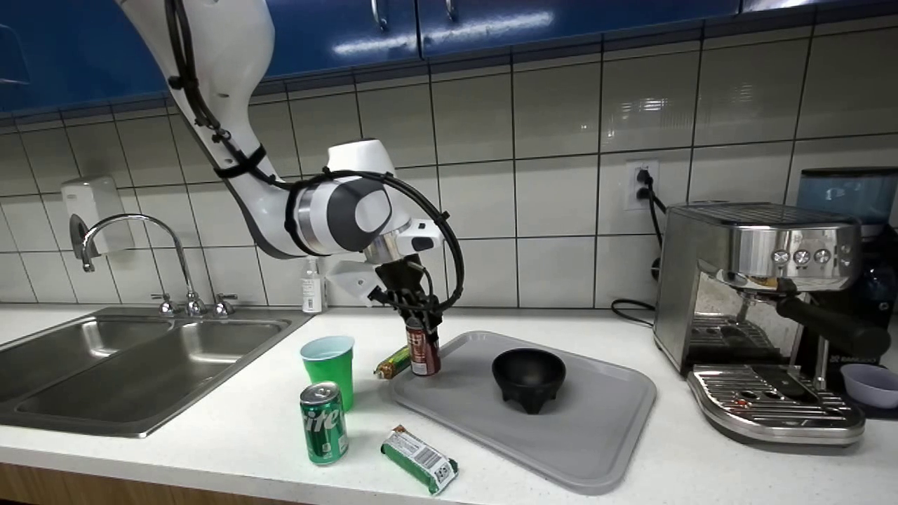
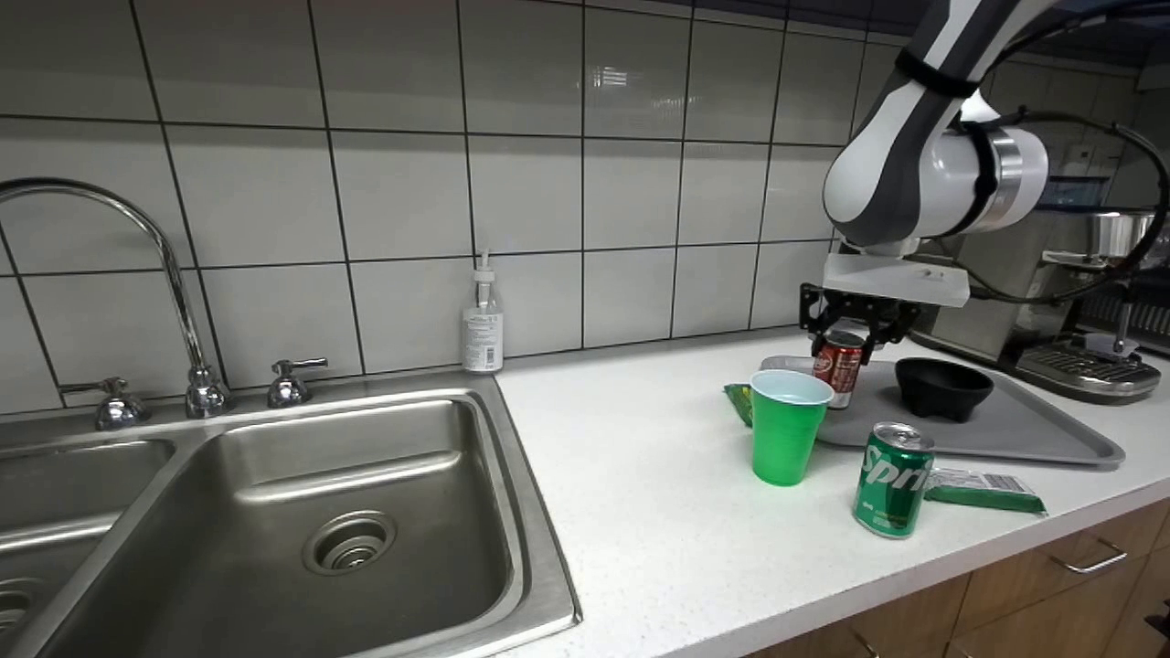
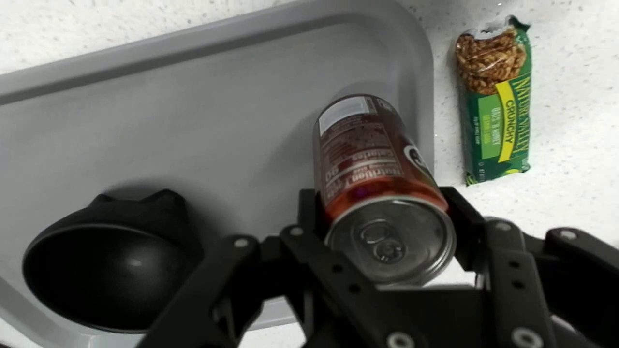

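- Tiled wall (image 1: 554, 203) behind a white counter (image 2: 640, 521); grey tray (image 1: 589, 424) lying on the counter.
- Gripper (image 3: 382, 208): closed on a red can (image 3: 360, 150), touching both its sides.
- The red can: over one short end of the tray; resting or just above, cannot be told.
- Black bowl (image 1: 528, 373): standing on the tray.
- Wrapped granola bar (image 3: 500, 130): just beyond that same end of the tray.
- Green cup (image 1: 331, 368), Sprite can (image 1: 324, 426), green-and-white bar (image 1: 421, 459): outside the tray.

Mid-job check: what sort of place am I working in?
Most likely a kitchen or kitchenette, though whether in a home or an office I can't tell: there's a double-basin sink, an espresso machine and blue overhead cabinets.
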`<action>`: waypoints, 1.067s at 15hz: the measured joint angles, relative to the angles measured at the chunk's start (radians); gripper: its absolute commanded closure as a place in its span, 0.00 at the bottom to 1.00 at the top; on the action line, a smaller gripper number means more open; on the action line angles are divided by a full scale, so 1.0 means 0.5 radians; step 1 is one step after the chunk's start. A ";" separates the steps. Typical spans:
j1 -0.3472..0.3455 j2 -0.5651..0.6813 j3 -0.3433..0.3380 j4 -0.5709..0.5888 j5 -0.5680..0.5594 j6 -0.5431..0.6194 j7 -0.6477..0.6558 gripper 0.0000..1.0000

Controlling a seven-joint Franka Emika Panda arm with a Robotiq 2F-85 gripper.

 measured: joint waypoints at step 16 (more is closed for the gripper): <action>0.394 -0.080 -0.040 -0.001 -0.154 0.035 0.195 0.62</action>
